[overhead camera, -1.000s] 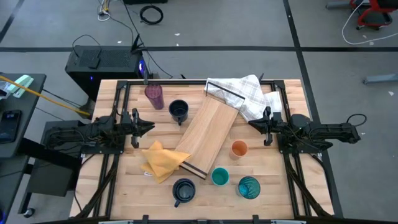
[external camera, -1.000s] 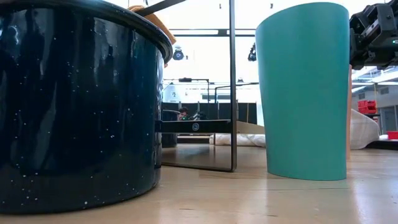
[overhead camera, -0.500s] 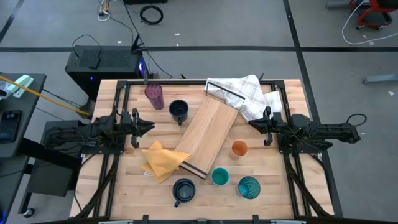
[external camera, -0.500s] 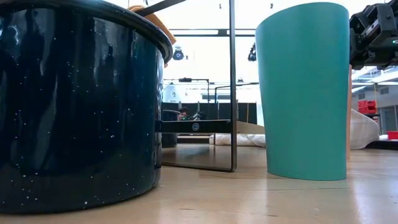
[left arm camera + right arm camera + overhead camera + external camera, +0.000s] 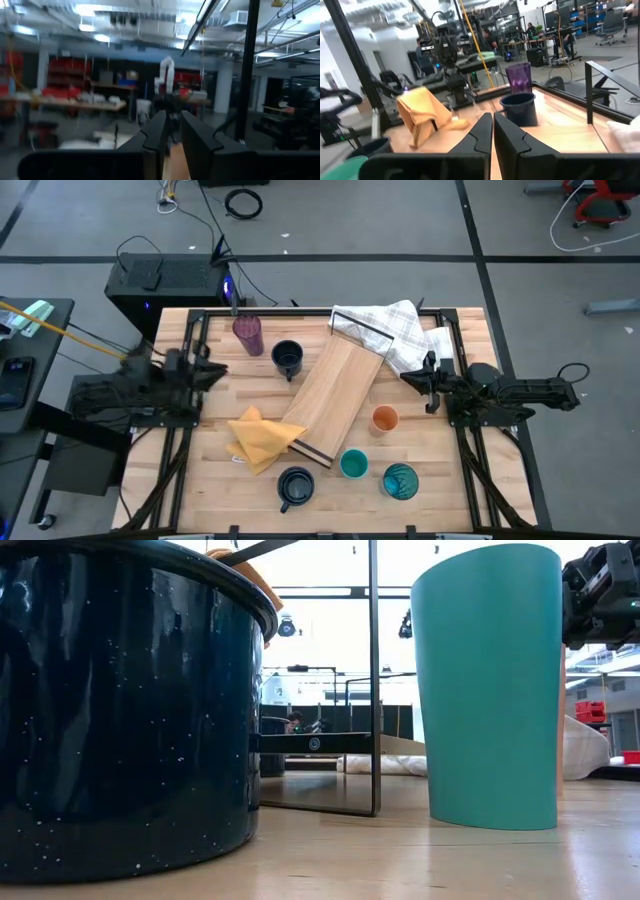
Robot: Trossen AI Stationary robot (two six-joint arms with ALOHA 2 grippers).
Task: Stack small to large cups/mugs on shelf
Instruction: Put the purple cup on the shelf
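The high view shows the light-wood shelf (image 5: 335,395) lying flat and slantwise mid-table. The purple tumbler (image 5: 248,335) and one navy mug (image 5: 288,359) stand left of its far end. The orange cup (image 5: 385,419), teal cup (image 5: 353,465), teal-blue patterned tumbler (image 5: 401,481) and second navy mug (image 5: 296,487) stand near its near end. My left gripper (image 5: 218,370) hangs slightly open over the table's left edge, touching nothing. My right gripper (image 5: 405,377) is shut, right of the shelf and clear of everything.
A crumpled yellow cloth (image 5: 262,438) lies against the shelf's near end, and a white checked towel (image 5: 395,330) lies at its far end. In the low view the navy mug (image 5: 120,710) and teal cup (image 5: 490,690) stand close to the near edge. Bare wood lies between each gripper and the shelf.
My left arm has drawn back toward the table's left edge, away from the yellow cloth and shelf, its fingers still slightly open. The cups, shelf and right arm have stayed where they were.
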